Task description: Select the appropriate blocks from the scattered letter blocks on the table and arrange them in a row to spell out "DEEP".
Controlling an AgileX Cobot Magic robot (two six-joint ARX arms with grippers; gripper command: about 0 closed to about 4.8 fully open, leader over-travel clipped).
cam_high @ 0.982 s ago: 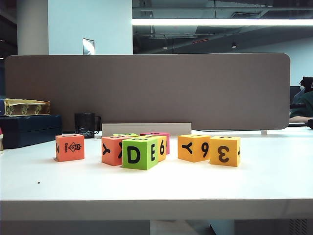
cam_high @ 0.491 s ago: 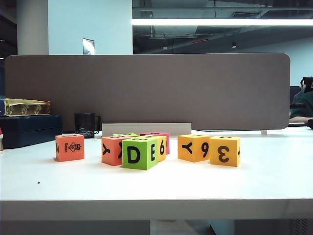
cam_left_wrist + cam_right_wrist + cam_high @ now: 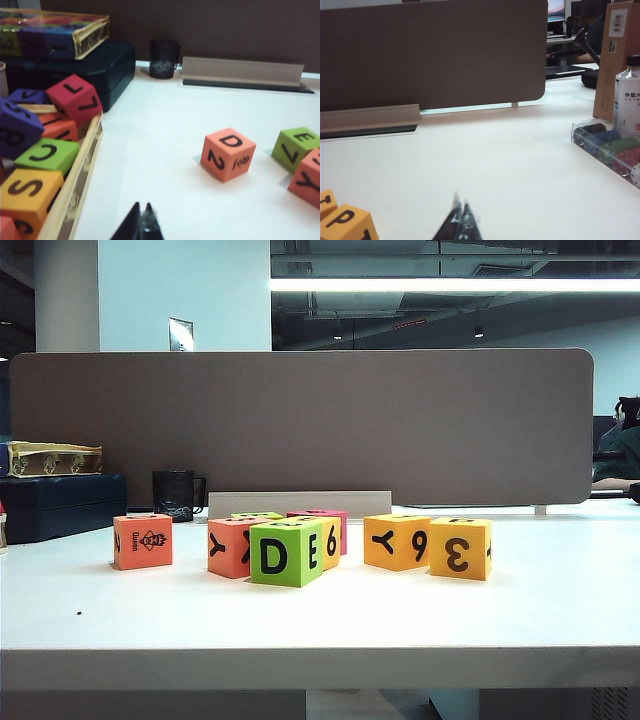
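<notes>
The scattered letter blocks stand mid-table (image 3: 320, 625). From the left in the exterior view: a red-orange block (image 3: 142, 541), a red-orange Y block (image 3: 228, 547), the lime-green D/E block (image 3: 287, 552), a yellow 6 block (image 3: 331, 542), a pink block (image 3: 335, 522) behind, an amber Y/6 block (image 3: 396, 541) and an amber 3 block (image 3: 460, 548). My left gripper (image 3: 142, 206) is shut and empty, low over bare table short of the red-orange D/2 block (image 3: 227, 154); a lime-green E/7 block (image 3: 295, 148) lies beyond. My right gripper (image 3: 460, 200) is shut and empty, beside an amber P block (image 3: 345, 222). Neither gripper shows in the exterior view.
A wooden tray (image 3: 75, 185) heaped with spare blocks sits close beside the left gripper, with a dark case (image 3: 95, 65) and black cup (image 3: 164, 58) behind. A clear chip case (image 3: 610, 150), bottle (image 3: 629, 95) and cardboard box (image 3: 615, 60) stand off to the right gripper's side. A brown divider (image 3: 300, 425) backs the table.
</notes>
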